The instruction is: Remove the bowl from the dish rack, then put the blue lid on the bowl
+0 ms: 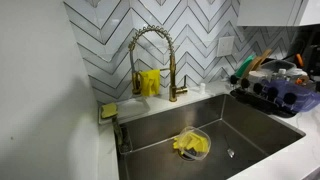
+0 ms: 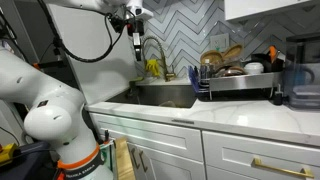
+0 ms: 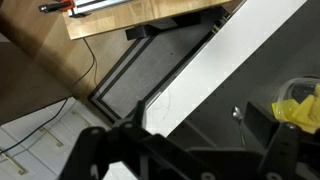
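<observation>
One gripper high above sink rim, jaws spread wide, empty, dish rack well apart

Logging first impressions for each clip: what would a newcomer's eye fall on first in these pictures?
The gold spring faucet against the chevron-tiled wall stands out, with a yellow rag-like thing in a clear bowl on the floor of the sink below. In an exterior view the big white robot arm looms in the foreground, its gripper high over the sink, and the loaded dish rack stands on the counter beside it.
</observation>
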`<control>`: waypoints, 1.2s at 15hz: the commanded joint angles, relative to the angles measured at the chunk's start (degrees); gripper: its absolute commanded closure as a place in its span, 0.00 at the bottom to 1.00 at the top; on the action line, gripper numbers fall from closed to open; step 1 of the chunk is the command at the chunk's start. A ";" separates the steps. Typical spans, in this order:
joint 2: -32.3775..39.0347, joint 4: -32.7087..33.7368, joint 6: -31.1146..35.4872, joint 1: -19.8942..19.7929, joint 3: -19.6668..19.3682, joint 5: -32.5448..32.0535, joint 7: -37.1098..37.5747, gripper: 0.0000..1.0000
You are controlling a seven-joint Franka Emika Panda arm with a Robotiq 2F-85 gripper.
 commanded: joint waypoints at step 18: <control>10.90 4.48 36.41 -5.69 -4.58 -19.99 8.10 0.00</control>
